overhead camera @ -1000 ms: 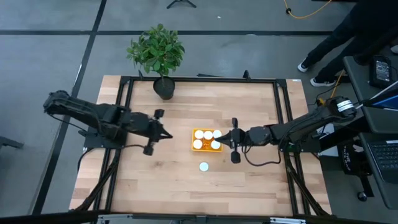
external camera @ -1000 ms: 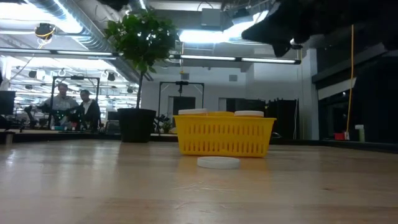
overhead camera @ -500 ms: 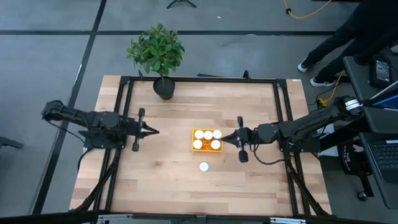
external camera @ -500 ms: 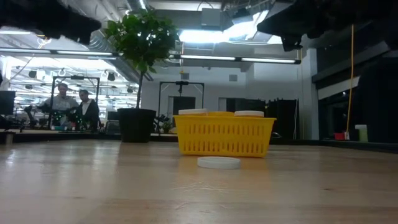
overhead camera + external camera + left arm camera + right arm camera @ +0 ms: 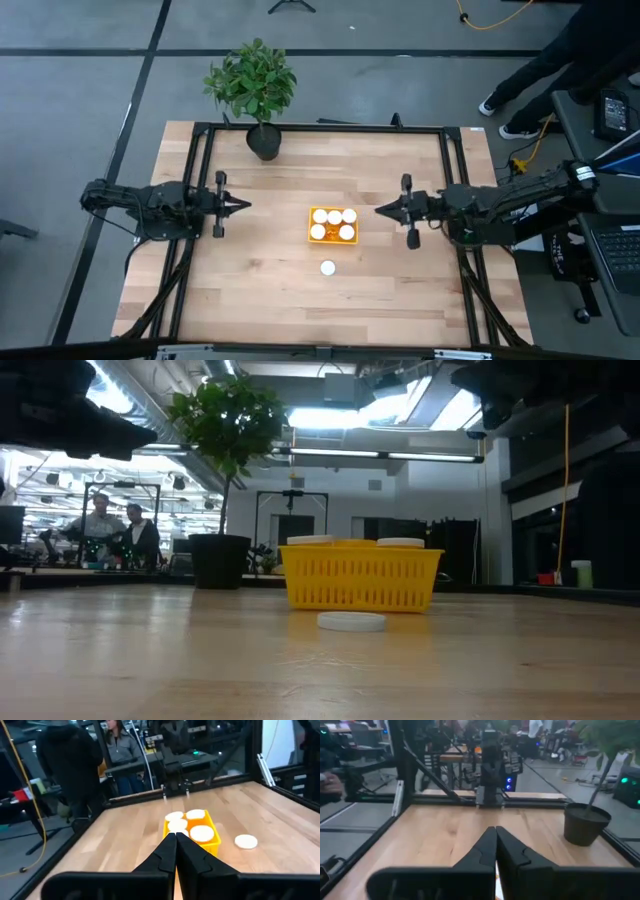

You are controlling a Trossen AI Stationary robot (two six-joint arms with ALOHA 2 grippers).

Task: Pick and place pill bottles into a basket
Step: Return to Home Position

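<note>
While both arms hang over the sides of the counter, neither is holding anything. The left gripper (image 5: 243, 204) is clenched, its two dark fingers pressed into one point in its wrist view, and it hovers well to the left of the small rectangular bright-yellow basket (image 5: 311, 225). The right gripper (image 5: 381, 210) is also closed tight and empty. It hangs near the basket's right side, tip aimed at it but not touching.

The basket sits near the middle of the pale wooden plank counter (image 5: 300, 295). Inside it stand the pill bottles with round white caps (image 5: 335, 216); from above I count five caps, three in one row and two in the other. Just in front of the basket, a flat white disc-shaped lid (image 5: 327, 268) lies alone on the wood.

A leafy green plant in a dark pot (image 5: 264, 140) stands at the far edge, inside the black metal frame (image 5: 320, 127) that rims the counter. The basket's wall (image 5: 360, 582) is ribbed plastic mesh. Beyond the counter, two people (image 5: 118, 528) sit among workstations under bright ceiling lights.
</note>
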